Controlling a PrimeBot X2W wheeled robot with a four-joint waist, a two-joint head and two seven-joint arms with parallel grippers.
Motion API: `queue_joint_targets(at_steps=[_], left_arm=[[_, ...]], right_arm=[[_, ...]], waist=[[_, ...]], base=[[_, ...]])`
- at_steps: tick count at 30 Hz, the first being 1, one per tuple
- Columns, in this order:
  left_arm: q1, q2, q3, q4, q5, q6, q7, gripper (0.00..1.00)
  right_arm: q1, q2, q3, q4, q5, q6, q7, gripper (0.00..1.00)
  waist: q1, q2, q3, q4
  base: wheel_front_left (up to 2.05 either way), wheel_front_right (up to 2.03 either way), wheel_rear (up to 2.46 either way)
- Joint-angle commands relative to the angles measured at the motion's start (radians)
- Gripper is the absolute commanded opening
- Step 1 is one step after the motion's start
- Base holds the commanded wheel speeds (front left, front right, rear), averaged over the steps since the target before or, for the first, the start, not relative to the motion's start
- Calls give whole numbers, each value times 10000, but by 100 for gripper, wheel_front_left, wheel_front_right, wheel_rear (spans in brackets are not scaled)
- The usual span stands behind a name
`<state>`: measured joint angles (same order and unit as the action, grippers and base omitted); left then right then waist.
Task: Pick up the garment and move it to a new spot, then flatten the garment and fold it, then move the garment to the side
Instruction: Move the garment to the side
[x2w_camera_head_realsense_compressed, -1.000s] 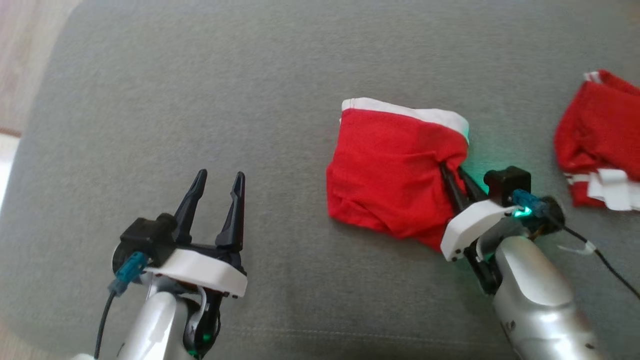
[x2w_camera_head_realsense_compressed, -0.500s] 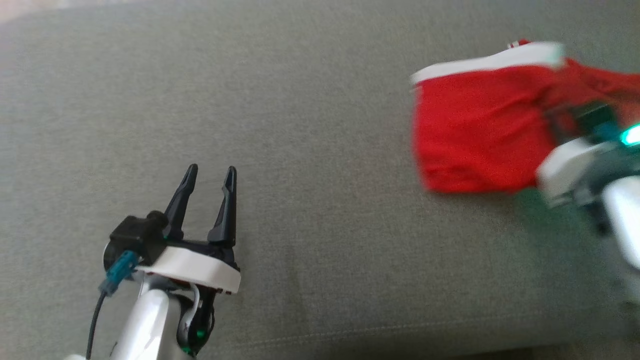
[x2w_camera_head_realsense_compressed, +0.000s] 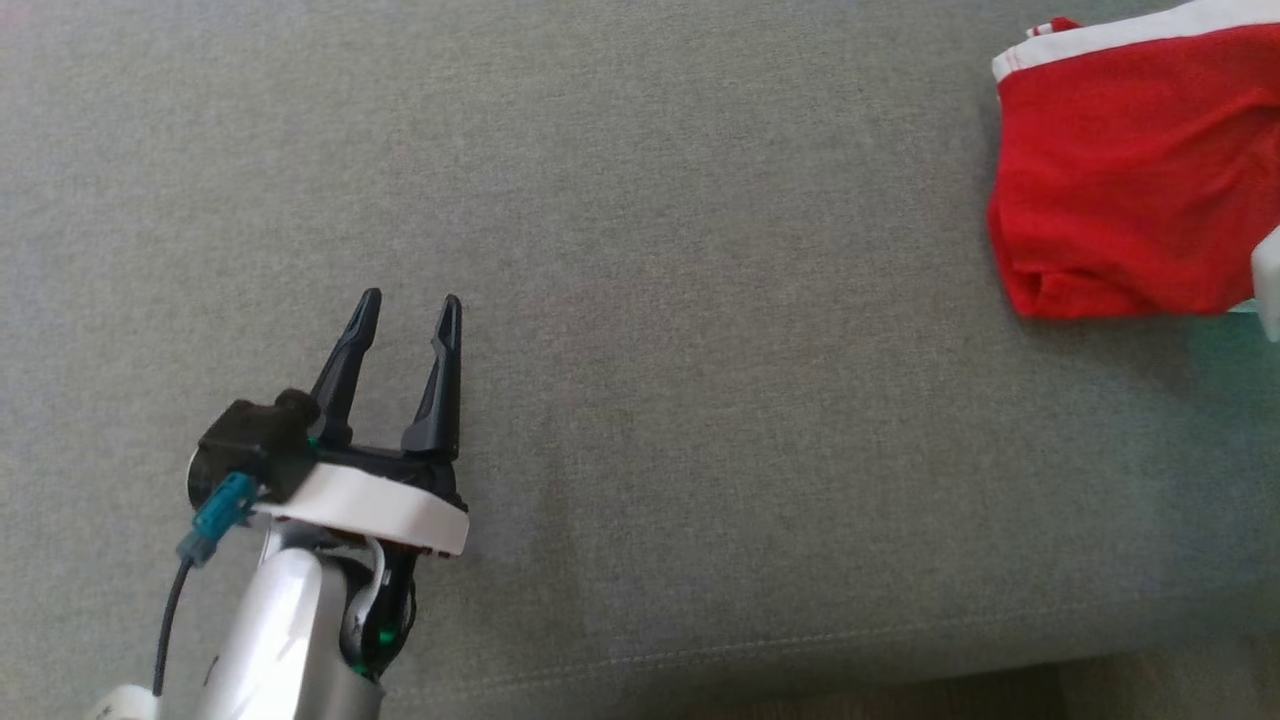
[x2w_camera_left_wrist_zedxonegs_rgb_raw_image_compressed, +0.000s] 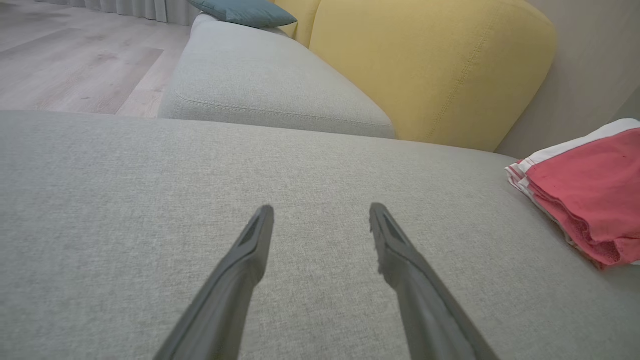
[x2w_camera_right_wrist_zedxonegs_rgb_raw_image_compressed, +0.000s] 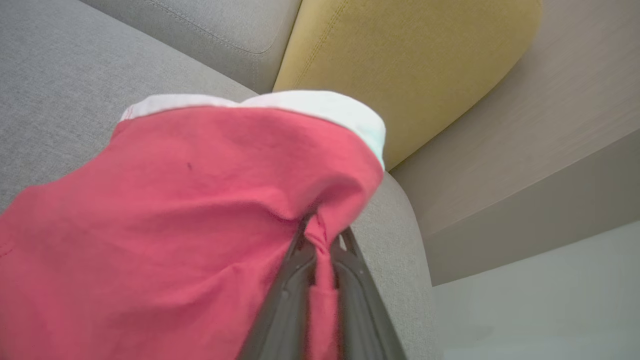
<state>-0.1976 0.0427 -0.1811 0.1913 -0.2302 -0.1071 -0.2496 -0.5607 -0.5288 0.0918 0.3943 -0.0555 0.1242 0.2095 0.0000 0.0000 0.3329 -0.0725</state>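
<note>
The folded red garment (x2w_camera_head_realsense_compressed: 1120, 180) sits at the head view's upper right on the grey sofa (x2w_camera_head_realsense_compressed: 700, 400), a fold pinched in the closed right hand (x2w_camera_right_wrist_zedxonegs_rgb_raw_image_compressed: 324, 235). The left hand (x2w_camera_head_realsense_compressed: 410, 300) gapes empty at lower left. Only the move aside appears unfinished.

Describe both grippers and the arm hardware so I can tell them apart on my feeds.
The left gripper has two long, tapering black fingers on a white plate, with a black camera block beside it, a teal connector trailing a black cable, a glossy silver forearm and a small green light. The right gripper shows the same dark grey tapering fingers.
</note>
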Motion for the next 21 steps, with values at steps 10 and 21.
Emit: queue_joint_targets(at_steps=[10, 21], left_arm=[[-285, 75, 383, -306, 51, -118, -122, 100], [-181, 75, 213, -127, -40, -132, -122, 100]], right_arm=[[811, -121, -801, -1353, -117, 65, 335, 0], [1102, 546, -1335, -2033, -655, 65, 98, 100]], waist=[[0, 0, 34, 170], [0, 0, -366, 223]], base=[[0, 0, 0], [0, 0, 0]])
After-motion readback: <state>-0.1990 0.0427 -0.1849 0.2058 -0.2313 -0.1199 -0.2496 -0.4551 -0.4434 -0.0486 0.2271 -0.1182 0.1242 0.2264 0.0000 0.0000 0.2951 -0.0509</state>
